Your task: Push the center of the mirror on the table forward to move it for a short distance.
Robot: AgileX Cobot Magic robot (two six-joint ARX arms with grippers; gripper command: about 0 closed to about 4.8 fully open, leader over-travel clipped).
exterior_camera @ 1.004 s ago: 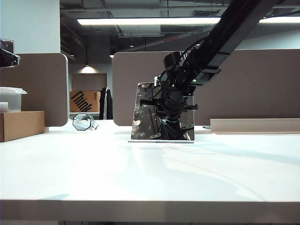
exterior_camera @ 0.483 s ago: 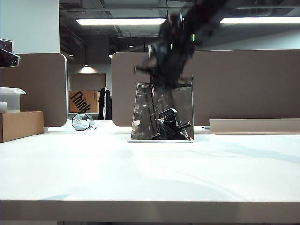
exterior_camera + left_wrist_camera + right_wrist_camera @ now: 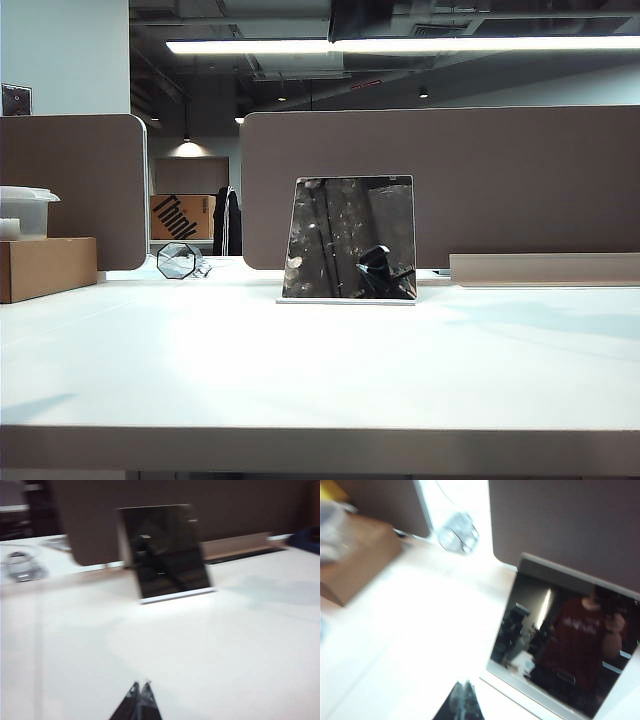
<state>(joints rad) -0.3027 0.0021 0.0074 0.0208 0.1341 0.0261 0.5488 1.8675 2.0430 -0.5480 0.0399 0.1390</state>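
- The counter (image 3: 320,370) is a wide white top that fills the lower half of the exterior view; its middle and near side are bare.
- Brown partition panels (image 3: 520,180) stand along its far edge.
- The mirror (image 3: 350,238) leans upright on a thin pale base strip (image 3: 345,301), on the far middle of the counter, just in front of the panels, with nothing touching it.
- A cardboard box (image 3: 45,267) sits at the far left with a clear plastic tub (image 3: 22,210) on top of it.
- A small octagonal glass object (image 3: 179,261) lies to the left of the mirror, well apart from it.
- The left hand (image 3: 139,700) hovers low over the near side of the counter, well short of the mirror (image 3: 167,552); its fingers are pressed together to a point.
- The right hand (image 3: 464,700) hangs high above the counter, higher than the mirror, also apart from it; the picture is blurred, but its fingers look pressed together.
- Only the right hand shows in the exterior view, at its very top edge, so both seem to be held high or back.
- Judged from this, no push is under way: this is either the approach or the clearing off after a push, and the pictures alone do not settle which.
- If a push is still due, it calls for a hand with fingers together brought to the centre of the mirror's face, low enough not to tip it, then pressed straight toward the far side for a short way.
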